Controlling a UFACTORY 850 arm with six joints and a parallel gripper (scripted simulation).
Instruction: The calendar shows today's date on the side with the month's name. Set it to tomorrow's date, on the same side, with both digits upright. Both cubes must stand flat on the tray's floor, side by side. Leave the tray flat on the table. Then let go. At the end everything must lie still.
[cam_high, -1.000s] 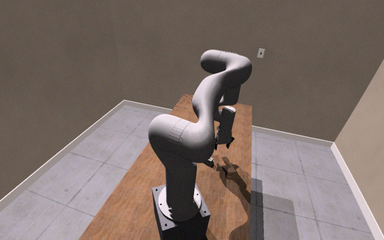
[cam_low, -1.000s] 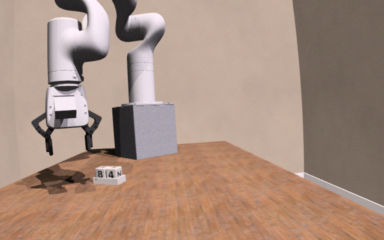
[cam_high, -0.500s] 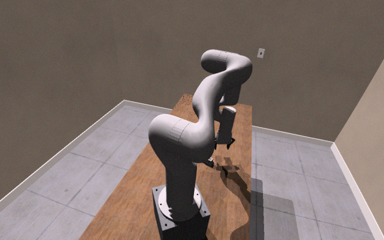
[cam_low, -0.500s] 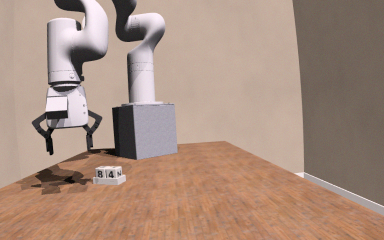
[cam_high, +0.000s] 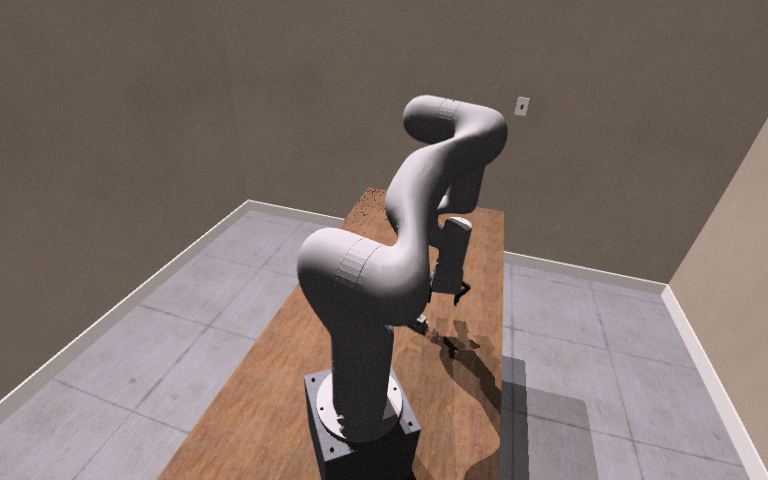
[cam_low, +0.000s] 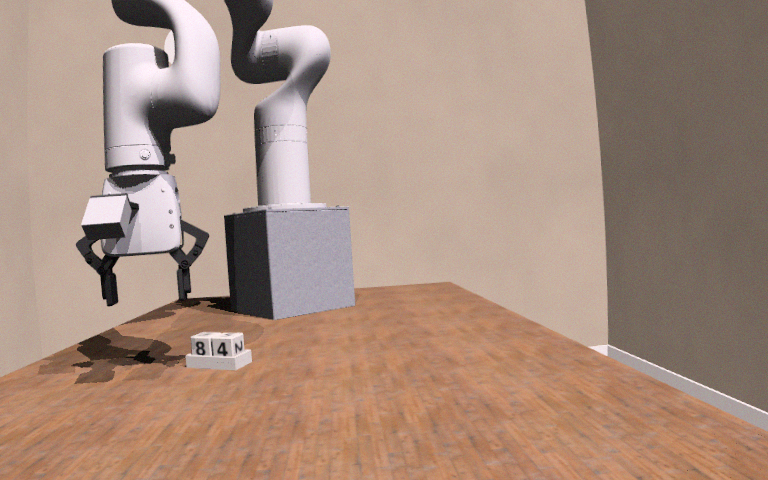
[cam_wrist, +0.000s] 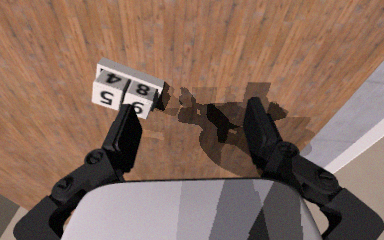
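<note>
Hangs high over the wooden table (cam_low: 453, 367) with the gripper (cam_low: 146, 294) spread as wide as it goes and nothing between the fingers. Points straight down, well apart from anything below.

Shows the calendar as a small white tray (cam_low: 218, 361) lying flat on the table, two cubes touching in a row inside it. Reads 8 on the left cube (cam_low: 201, 344) and 4 on the right cube (cam_low: 223, 344) from the outside view, with what looks like an N on the right cube's end face. Cannot make out the month's name on any side.

Places the calendar off to one side, not under the gripper (cam_wrist: 192, 110): in the wrist view, sits up and to the left, just past the tip of the left-hand finger (cam_wrist: 125, 135), with bare wood and shadow in the gap between the two fingers. Shows there the cubes' side faces, 4 (cam_wrist: 110, 82) and 8 (cam_wrist: 143, 91), and below them a 5 and a 6 or 9 on the tops.

Runs the row at a slant, closer to the line from finger to finger than across it. Probably calls for a sideways shift toward that finger, then a turn of the wrist, so as to close across the row on one cube's free faces and not along it.
</note>
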